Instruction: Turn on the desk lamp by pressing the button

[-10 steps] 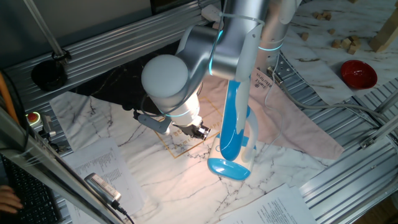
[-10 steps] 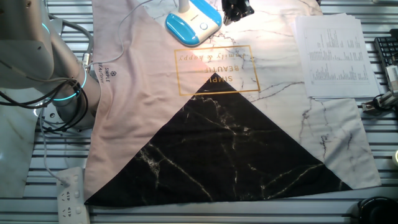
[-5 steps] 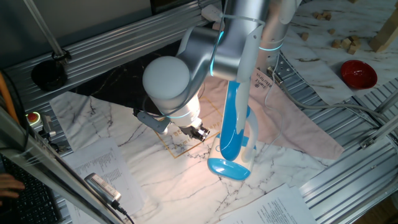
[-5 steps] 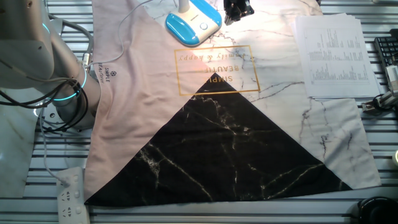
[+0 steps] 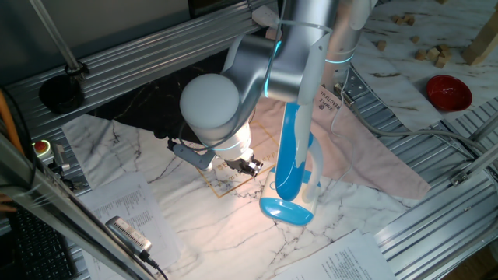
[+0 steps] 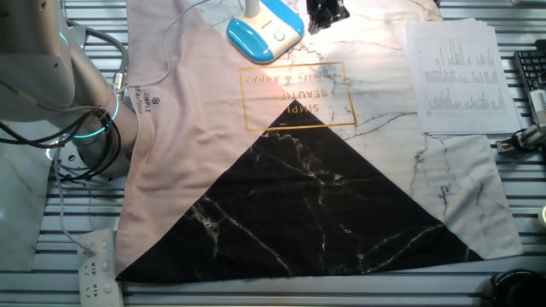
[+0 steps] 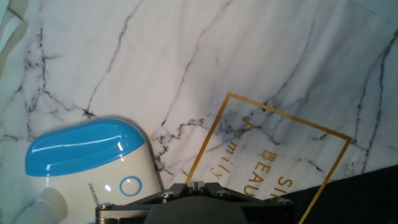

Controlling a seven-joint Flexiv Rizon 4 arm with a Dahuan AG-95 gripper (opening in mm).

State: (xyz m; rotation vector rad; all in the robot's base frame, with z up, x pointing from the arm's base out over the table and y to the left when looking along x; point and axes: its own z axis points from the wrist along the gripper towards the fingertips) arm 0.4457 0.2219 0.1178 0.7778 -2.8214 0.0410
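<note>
Glossy sky-blue and white plastic desk lamp (image 5: 292, 167) stands lit on the marble-print cloth (image 6: 324, 213). Beside its oval blue foot (image 6: 265, 31), apart, hovers the black two-finger gripper (image 6: 328, 12) (finger state unreadable); the round button (image 7: 129, 185) shows close by.

Marble-print cloth (image 6: 341, 153) with gold-framed lettering, printed papers (image 6: 452, 77), red bowl (image 5: 448, 92), wooden blocks (image 5: 432, 53), power strip (image 6: 95, 264)

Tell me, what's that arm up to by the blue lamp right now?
End effector hovering beside desk lamp, finger state unclear. Lamp lit, warm glow on cloth. Round button on its foot uncovered, nothing in the way.
</note>
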